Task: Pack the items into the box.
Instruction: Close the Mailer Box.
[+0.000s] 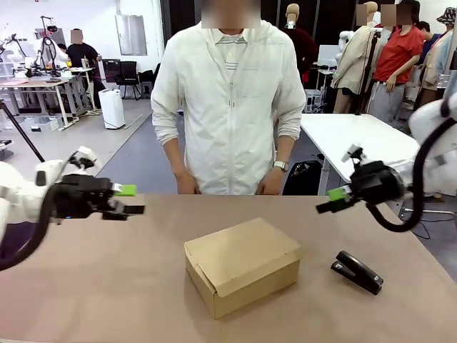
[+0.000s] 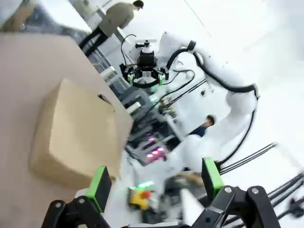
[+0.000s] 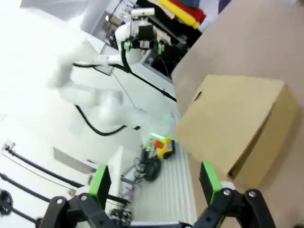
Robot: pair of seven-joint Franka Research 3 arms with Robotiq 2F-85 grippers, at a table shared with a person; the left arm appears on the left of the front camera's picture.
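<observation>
The box is a plain brown carton in the middle of the table, its flap lid down. It also appears in the left wrist view and the right wrist view. The items are out of view. My left gripper hovers above the table's left side, open and holding nothing, with its green pads wide apart. My right gripper hovers at the right, also open and holding nothing. Both point inward toward the box, well apart from it.
A black stapler lies on the table right of the box, below my right gripper. A person in a white jacket stands at the far edge, hands down by the hips. Bare brown tabletop surrounds the box.
</observation>
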